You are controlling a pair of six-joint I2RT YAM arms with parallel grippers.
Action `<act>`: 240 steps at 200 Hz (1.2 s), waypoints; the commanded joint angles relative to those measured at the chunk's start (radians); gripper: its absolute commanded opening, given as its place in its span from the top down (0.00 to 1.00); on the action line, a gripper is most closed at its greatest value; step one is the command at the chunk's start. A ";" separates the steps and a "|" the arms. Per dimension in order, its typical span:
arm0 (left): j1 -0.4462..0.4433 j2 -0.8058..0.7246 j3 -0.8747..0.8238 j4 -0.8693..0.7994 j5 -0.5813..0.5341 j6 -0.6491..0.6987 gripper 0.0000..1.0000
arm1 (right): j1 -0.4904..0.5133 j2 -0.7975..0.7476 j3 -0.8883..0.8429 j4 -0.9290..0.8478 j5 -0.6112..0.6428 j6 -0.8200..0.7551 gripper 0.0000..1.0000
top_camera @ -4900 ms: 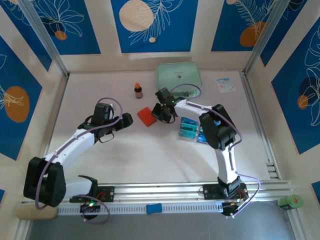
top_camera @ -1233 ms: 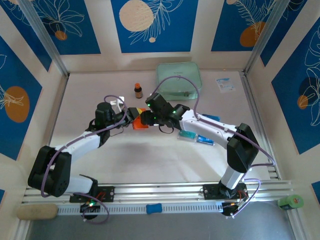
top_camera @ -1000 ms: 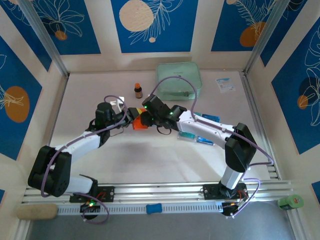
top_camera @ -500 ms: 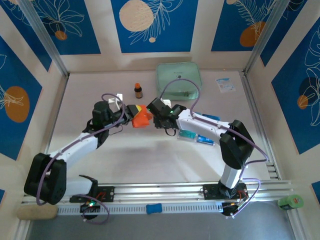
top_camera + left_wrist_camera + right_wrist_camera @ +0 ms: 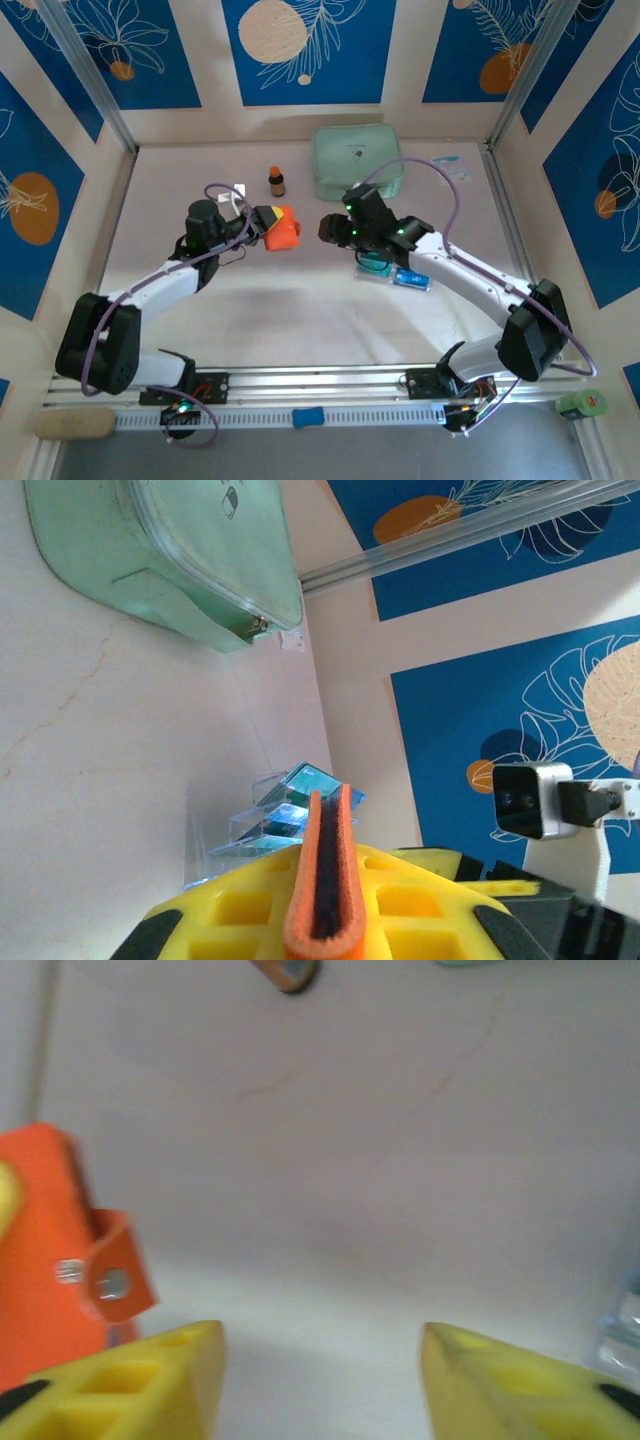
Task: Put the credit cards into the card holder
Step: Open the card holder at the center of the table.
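Just left of the counter's (image 5: 300, 320) centre, the left gripper (image 5: 266, 224) is clamped tight on the card holder (image 5: 284, 229), gripping its nine o'clock side. In the left wrist view the card holder's orange folded edge (image 5: 322, 880) runs up the middle, pinched between the yellow pads (image 5: 230, 920). The right gripper (image 5: 330, 229) sits at the card holder's three o'clock, a little apart from it, jaws about half spread with nothing between them. Its wrist view shows the two yellow fingers (image 5: 150, 1385) parted over bare counter, with the card holder's snap tab (image 5: 113, 1282) just beyond the left one. The credit cards (image 5: 385, 268) stand in a clear rack (image 5: 250, 825) at about four o'clock from the right gripper. A green case (image 5: 357, 160) lies at the counter's twelve o'clock, with a small brown bottle (image 5: 277, 181) at its nine o'clock.
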 commanded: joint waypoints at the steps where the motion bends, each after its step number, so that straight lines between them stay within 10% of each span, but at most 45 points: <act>1: 0.010 0.038 -0.012 0.189 0.055 -0.071 1.00 | -0.022 0.019 -0.043 0.198 -0.222 0.076 0.36; 63: 0.010 0.070 -0.009 0.260 0.047 -0.139 1.00 | -0.029 0.178 0.022 0.371 -0.332 0.139 0.29; 157: 0.010 0.113 -0.019 0.438 0.022 -0.273 1.00 | -0.098 0.183 -0.148 0.653 -0.406 0.276 0.58; 240: 0.009 0.145 -0.020 0.564 -0.001 -0.362 1.00 | -0.123 0.207 -0.186 0.840 -0.522 0.374 0.60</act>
